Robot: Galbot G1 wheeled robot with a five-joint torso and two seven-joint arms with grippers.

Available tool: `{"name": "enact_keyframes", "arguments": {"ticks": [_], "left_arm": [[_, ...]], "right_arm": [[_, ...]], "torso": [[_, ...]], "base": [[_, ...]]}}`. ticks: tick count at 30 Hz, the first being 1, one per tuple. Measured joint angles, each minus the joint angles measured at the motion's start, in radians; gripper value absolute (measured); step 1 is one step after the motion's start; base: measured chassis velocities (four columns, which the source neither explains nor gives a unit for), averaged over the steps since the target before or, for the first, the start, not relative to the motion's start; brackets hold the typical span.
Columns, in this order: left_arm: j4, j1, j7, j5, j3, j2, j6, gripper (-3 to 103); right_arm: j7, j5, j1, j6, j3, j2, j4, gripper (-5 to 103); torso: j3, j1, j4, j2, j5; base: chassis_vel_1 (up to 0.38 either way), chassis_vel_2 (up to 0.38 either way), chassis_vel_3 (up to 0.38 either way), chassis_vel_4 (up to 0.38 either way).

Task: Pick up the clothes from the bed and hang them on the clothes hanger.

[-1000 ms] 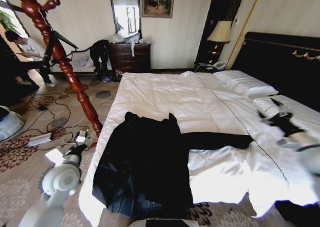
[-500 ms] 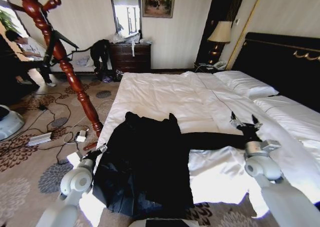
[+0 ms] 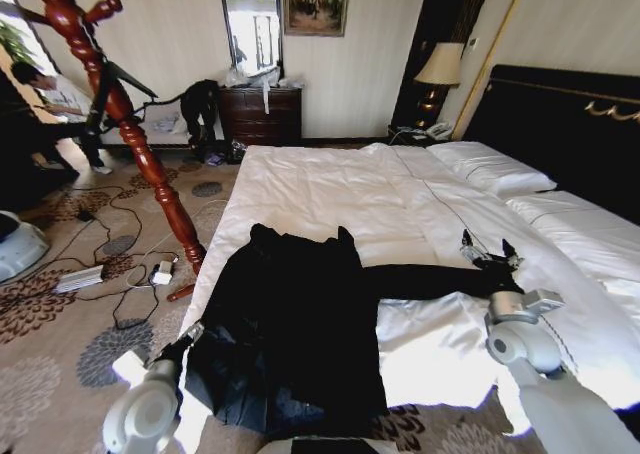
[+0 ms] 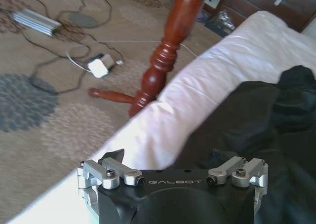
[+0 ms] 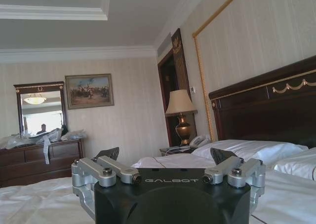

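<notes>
- Head view: our long black soft-fabric coat (image 3: 290,324) lies flat across the near corner of the wide white-linen bed (image 3: 330,184), one sleeve stretched toward our right gripper (image 3: 487,253), whose fingers are spread just above the sleeve end. The glossy red-brown turned wooden coat stand (image 3: 120,114) is on the carpet by the bed's left side.
- Left wrist view: left gripper (image 4: 173,161) hangs over the mattress edge beside the coat; its fingers are spread wide.
- Right wrist view: fingers apart, nothing between them.

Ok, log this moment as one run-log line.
left hand: open, at coat's left edge | right hand: open, at sleeve end | coat: flat on bed | stand: bare
</notes>
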Motion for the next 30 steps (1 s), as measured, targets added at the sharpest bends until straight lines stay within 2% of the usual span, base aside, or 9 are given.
{"name": "enact_keyframes", "arguments": {"ticks": [5,10,12,17,19,21,23,26,30], "left_arm": [[-0.008,-0.008,0.002,-0.002,0.053,-0.028,-0.007,100],[-0.008,-0.003,-0.021,0.002,0.063,-0.056,-0.019,80],[-0.012,-0.015,-0.061,-0.022,0.056,-0.076,-0.019,69],[-0.020,-0.027,-0.131,-0.044,0.041,-0.099,-0.006,58],[-0.015,-0.030,-0.163,-0.050,0.032,-0.106,-0.002,47],[-0.019,-0.028,-0.173,-0.066,0.018,-0.107,-0.002,36],[-0.033,-0.024,-0.175,-0.080,0.008,-0.105,-0.001,36],[-0.066,-0.013,-0.182,-0.108,-0.018,-0.087,0.001,20],[-0.068,-0.015,-0.187,-0.120,-0.037,-0.059,0.002,10]], "right_arm": [[0.004,0.004,-0.004,-0.003,-0.004,0.009,0.001,100],[0.016,0.013,-0.016,-0.004,0.017,0.012,0.004,100],[0.022,0.019,-0.030,-0.005,0.029,0.008,0.013,100],[0.024,0.022,-0.044,-0.005,0.038,0.004,0.027,100],[0.027,0.024,-0.048,-0.005,0.041,0.003,0.036,100],[0.029,0.025,-0.053,-0.005,0.043,0.003,0.043,100],[0.029,0.025,-0.055,-0.005,0.043,0.004,0.047,100],[0.031,0.025,-0.064,-0.005,0.045,0.006,0.055,100],[0.033,0.024,-0.071,-0.006,0.047,0.010,0.063,100]], "torso": [[0.000,0.000,-0.0001,0.000,0.0004],[0.000,0.000,0.0003,0.000,0.0004],[0.000,0.000,0.0001,0.000,0.0004],[0.000,0.000,0.0001,0.000,0.0003],[0.000,0.000,0.0001,0.000,0.0003],[0.000,0.000,0.0002,0.000,0.0002],[0.000,0.000,0.0002,0.000,0.0001],[0.000,0.000,0.0002,0.000,0.0003],[0.000,0.000,0.0002,0.000,0.0002]], "base": [[0.000,0.000,0.000,0.000],[0.000,0.000,0.000,0.000],[0.000,0.000,0.000,0.000],[0.000,0.000,0.000,0.000],[0.000,0.000,0.000,0.000],[0.000,0.000,0.000,0.000],[0.000,0.000,0.000,0.000],[0.000,0.000,0.000,0.000],[0.000,0.000,0.000,0.000]]}}
